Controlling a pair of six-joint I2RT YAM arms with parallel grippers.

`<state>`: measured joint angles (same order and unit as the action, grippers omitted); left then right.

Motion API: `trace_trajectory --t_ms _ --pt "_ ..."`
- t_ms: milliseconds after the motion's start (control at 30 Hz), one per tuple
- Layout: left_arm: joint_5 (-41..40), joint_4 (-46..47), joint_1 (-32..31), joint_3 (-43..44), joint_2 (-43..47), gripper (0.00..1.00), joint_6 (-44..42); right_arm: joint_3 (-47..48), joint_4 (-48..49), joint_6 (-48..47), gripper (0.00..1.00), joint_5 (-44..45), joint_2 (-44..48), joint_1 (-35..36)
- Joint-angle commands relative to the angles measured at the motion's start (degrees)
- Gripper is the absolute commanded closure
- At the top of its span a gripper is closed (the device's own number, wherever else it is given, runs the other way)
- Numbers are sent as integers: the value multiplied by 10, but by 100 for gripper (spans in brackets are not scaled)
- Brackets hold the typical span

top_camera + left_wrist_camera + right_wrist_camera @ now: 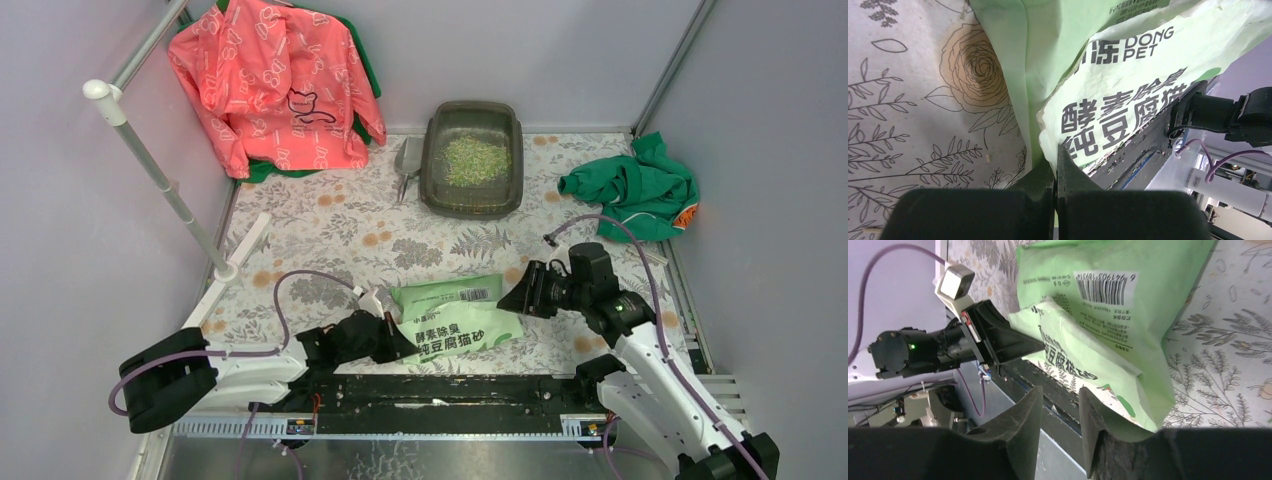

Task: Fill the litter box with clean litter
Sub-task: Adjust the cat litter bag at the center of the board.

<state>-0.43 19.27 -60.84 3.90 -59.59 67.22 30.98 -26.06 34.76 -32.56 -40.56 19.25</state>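
The litter box (pixel 431 172) stands at the back centre of the floral mat, with a heap of clean litter (pixel 476 160) inside it. A light green printed bag (pixel 455 318) lies flat near the front edge. My left gripper (pixel 400 345) is shut on the bag's left edge, and the left wrist view shows its tips (pixel 1055 150) pinching the bag (pixel 1128 90). My right gripper (pixel 508 298) hovers at the bag's right end. Its jaws (pixel 1060 392) stand open with nothing between them, and the bag (pixel 1108 315) lies just beside one finger.
A small grey scoop (pixel 408 165) rests left of the litter box. A pink garment (pixel 270 80) hangs at the back left beside a white pole (pixel 160 180). A green cloth (pixel 630 190) is bunched at the right wall. A black rail (pixel 450 390) runs along the near edge.
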Motion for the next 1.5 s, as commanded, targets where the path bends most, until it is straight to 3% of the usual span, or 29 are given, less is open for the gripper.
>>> trace_trajectory --t_ms 0,267,500,567,800,1267,1467 --pt "-21 -86 -5 10 -10 100 -34 1 27 4 63 8 -18 40" --pt "-34 -130 -5 38 5 100 -46 6 37 9 67 164 -109 161" --pt "-86 -199 0 38 75 100 -35 -31 56 60 66 318 -200 170" --pt "-91 -217 5 33 91 99 -31 -41 66 66 67 323 -221 170" --pt "-83 -232 7 40 119 70 -33 -76 104 71 72 315 -235 171" --pt "-131 -382 -6 173 170 75 -62 -63 85 58 72 323 -230 181" --pt "-145 -383 -35 197 155 83 -55 -47 55 52 64 338 -210 193"
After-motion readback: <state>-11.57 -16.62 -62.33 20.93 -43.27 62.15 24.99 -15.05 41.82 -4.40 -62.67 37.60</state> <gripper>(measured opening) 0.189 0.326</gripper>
